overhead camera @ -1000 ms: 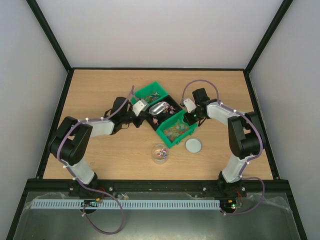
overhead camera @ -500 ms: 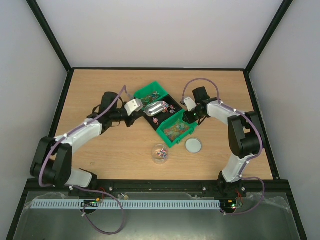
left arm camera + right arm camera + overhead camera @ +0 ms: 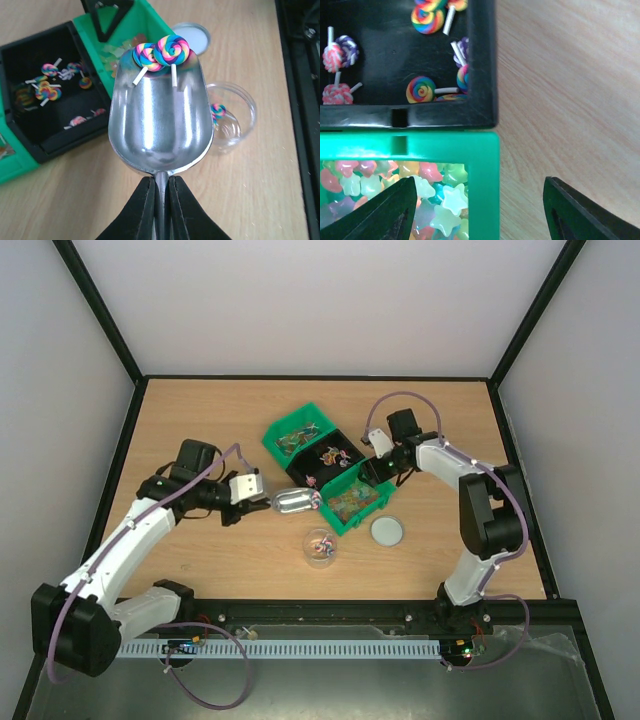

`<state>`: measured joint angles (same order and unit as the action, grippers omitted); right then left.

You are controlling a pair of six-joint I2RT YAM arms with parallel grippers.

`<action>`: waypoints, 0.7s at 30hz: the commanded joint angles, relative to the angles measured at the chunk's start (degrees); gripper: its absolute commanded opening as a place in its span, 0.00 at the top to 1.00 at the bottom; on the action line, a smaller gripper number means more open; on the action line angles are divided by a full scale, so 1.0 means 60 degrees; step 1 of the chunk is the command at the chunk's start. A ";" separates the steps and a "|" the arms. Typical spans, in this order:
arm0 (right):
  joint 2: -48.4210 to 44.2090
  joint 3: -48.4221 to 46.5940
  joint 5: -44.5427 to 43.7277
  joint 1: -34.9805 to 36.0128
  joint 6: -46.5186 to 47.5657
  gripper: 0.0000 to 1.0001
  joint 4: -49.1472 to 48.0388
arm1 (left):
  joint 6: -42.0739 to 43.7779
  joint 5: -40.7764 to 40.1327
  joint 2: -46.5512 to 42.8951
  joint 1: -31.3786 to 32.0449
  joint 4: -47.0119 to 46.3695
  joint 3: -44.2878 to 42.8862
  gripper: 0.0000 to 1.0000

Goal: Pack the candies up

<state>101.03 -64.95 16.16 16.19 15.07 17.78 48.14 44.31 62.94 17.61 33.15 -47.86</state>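
The scoop (image 3: 160,120) is clamped by its handle in the left gripper (image 3: 161,184) and held over the table just beside the jar (image 3: 241,125). Two swirl lollipops (image 3: 161,51) are carried at its front lip. More seem to lie in the jar, though few can be made out. The right gripper (image 3: 479,192) is spread wide above the corner where the green bin (image 3: 445,142) of star candies (image 3: 440,195) meets the black bin (image 3: 445,116) of lollipops.

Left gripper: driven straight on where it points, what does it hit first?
Likely the green bin of star candies, struck by the scoop that the left gripper holds. The clear jar lies off that line. Height unclear; it might pass over.
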 commanded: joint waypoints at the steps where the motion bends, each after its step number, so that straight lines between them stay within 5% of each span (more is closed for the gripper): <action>1: -0.0613 -0.0343 0.0178 -0.0034 0.0072 0.24 0.0532 | 0.1249 0.0000 -0.0371 -0.0009 0.1969 -0.0335 0.98; 8: -0.1050 -0.0641 0.0281 -0.0128 0.0187 0.02 0.0832 | 0.1630 -0.0502 -0.0478 0.0395 0.2603 -0.0377 0.98; 21: -0.1676 -0.0763 0.0642 -0.0210 -0.0092 0.01 0.0838 | 0.0855 -0.2802 -0.0215 0.2601 0.2593 -0.0564 0.98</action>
<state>92.53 -68.64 18.41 15.07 15.18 19.92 55.11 32.67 60.95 30.22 47.94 -49.32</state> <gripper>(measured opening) 0.986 0.061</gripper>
